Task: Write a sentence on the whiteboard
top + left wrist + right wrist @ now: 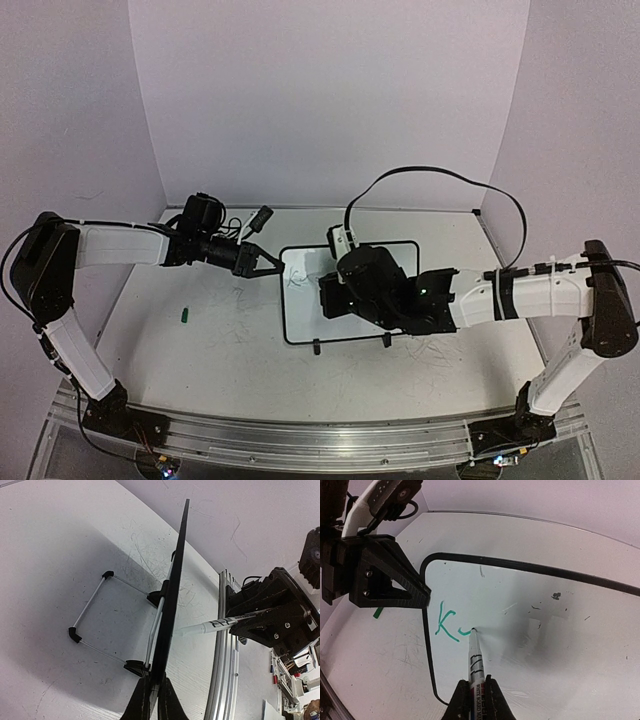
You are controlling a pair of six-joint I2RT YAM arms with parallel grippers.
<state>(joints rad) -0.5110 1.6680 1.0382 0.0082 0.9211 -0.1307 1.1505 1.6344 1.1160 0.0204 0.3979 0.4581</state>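
Observation:
The whiteboard (300, 318) stands tilted at the table's middle on two black feet. My left gripper (268, 262) is shut on its left rim. In the left wrist view the fingers (156, 680) pinch the board's edge (172, 595). My right gripper (478, 682) is shut on a whiteboard marker (476, 660), whose tip touches the board (545, 630). The sentence (447, 624) shows as a green "K" and one short curved stroke beside the tip. In the top view my right wrist (380, 290) covers the gripper and much of the board. The marker also shows in the left wrist view (210, 626).
A small green cap (185, 315) lies on the table left of the board. Faint grey scribbles (240, 300) mark the tabletop. The board's wire stand (90, 605) reaches behind it. An aluminium rail (300, 440) runs along the near edge. Walls close the back and sides.

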